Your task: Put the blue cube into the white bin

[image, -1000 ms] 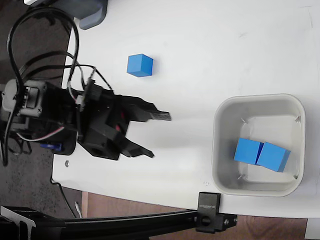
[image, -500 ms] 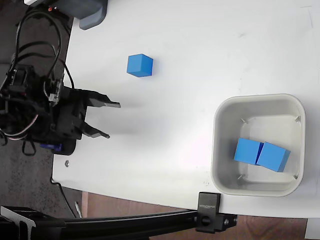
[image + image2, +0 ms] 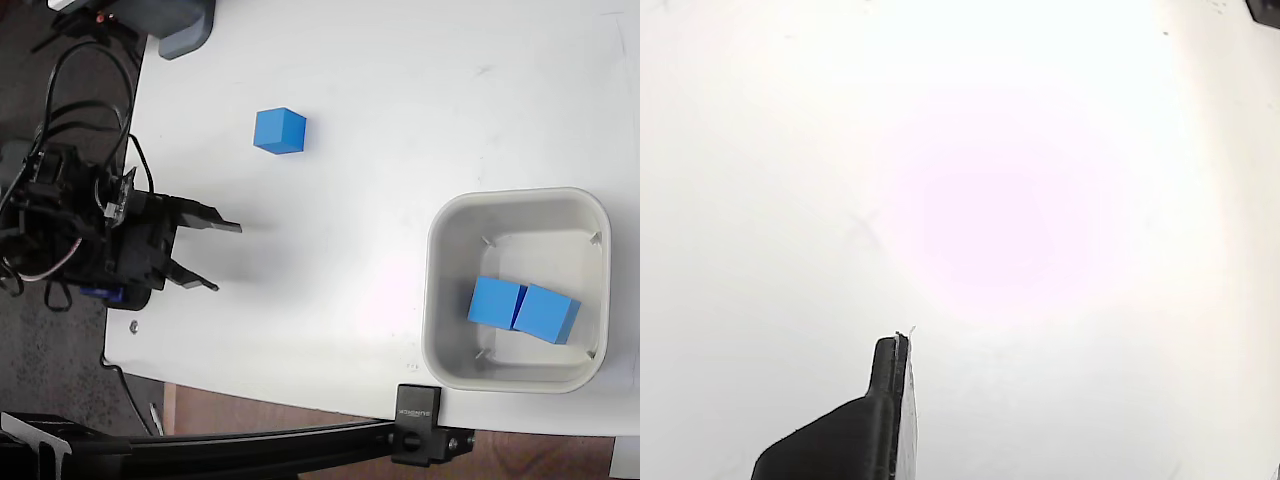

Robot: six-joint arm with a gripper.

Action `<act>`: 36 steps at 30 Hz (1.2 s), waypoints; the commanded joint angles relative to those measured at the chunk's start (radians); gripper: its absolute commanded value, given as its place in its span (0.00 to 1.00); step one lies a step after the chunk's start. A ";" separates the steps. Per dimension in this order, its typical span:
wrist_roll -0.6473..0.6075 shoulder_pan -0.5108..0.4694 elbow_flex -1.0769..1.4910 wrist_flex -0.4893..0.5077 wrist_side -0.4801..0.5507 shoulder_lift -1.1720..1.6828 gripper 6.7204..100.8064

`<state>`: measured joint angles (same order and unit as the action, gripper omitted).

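In the fixed view a small blue cube (image 3: 280, 130) lies alone on the white table, upper left of centre. The white bin (image 3: 517, 288) stands at the right and holds two more blue cubes (image 3: 522, 308) side by side. My gripper (image 3: 226, 256) is at the table's left edge, open and empty, its two black fingers (image 3: 208, 220) pointing right. It sits below and left of the lone cube, well apart from it. The wrist view shows only bare white table and one black fingertip (image 3: 890, 370); no cube or bin appears there.
A grey-blue object (image 3: 185, 28) sits at the top left corner of the table. A black clamp (image 3: 418, 425) and bar run along the table's lower edge. Cables loop over the arm (image 3: 70, 220) at the left, off the table.
The arm has pulled back to the left, away from the table's middle, and the gripper stays open. Between half a second ago and now it barely shifted. The cubes and bin have not moved.
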<state>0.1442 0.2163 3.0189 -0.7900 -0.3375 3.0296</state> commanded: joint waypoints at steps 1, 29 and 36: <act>-0.009 -0.064 -0.025 0.011 0.066 0.025 0.99; -0.017 -0.078 -0.025 0.012 0.087 0.025 0.99; -0.035 -0.078 -0.025 0.012 0.118 0.025 0.99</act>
<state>0.1150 0.1442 3.0204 -0.7900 -0.2454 3.0311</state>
